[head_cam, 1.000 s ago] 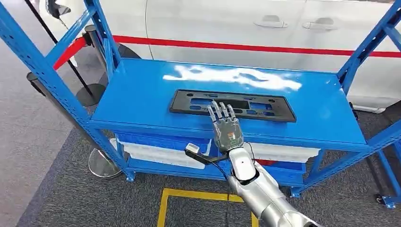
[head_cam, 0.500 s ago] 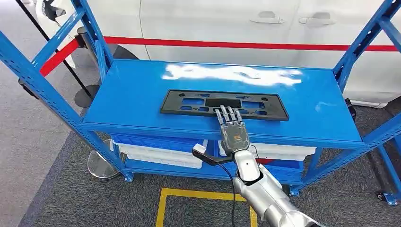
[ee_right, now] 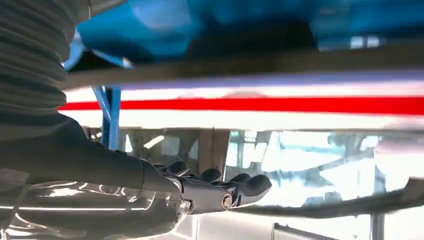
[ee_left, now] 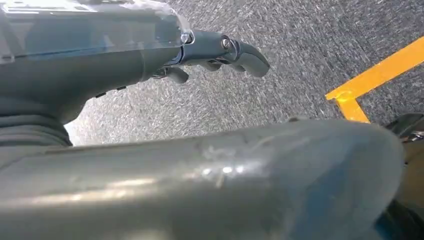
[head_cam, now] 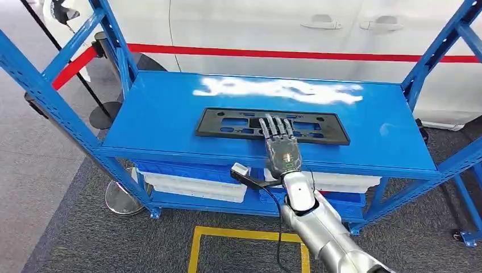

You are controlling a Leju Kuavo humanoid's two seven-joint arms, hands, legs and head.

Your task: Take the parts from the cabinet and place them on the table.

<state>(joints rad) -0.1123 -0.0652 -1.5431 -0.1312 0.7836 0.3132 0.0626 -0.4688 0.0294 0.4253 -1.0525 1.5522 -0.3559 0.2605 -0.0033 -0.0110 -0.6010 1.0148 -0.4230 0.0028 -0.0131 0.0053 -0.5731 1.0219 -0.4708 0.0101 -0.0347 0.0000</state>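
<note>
A flat black plastic plate (head_cam: 227, 122) with several cut-outs lies lengthwise on the blue top shelf (head_cam: 165, 108) of the cabinet. My right hand (head_cam: 281, 148) reaches across the shelf's front edge, its fingers spread and stretched out flat over the plate's middle, holding nothing. Whether the fingers touch the plate is unclear. In the right wrist view the right hand's dark fingers (ee_right: 220, 192) are extended, with the blue shelf (ee_right: 150, 25) blurred close by. My left hand (ee_left: 220, 50) hangs over grey carpet, fingers loosely extended and empty.
Blue uprights (head_cam: 51, 91) frame the cabinet at both ends. Blue and white bins (head_cam: 187, 182) sit on the lower shelf. A white car (head_cam: 256, 23) stands right behind a red barrier belt. A stanchion base (head_cam: 122, 199) is at the left, and yellow floor tape (head_cam: 227, 233) in front.
My right hand has pushed forward from the plate's near edge to lie over its middle. The whole picture shifted slightly as the camera moved.
</note>
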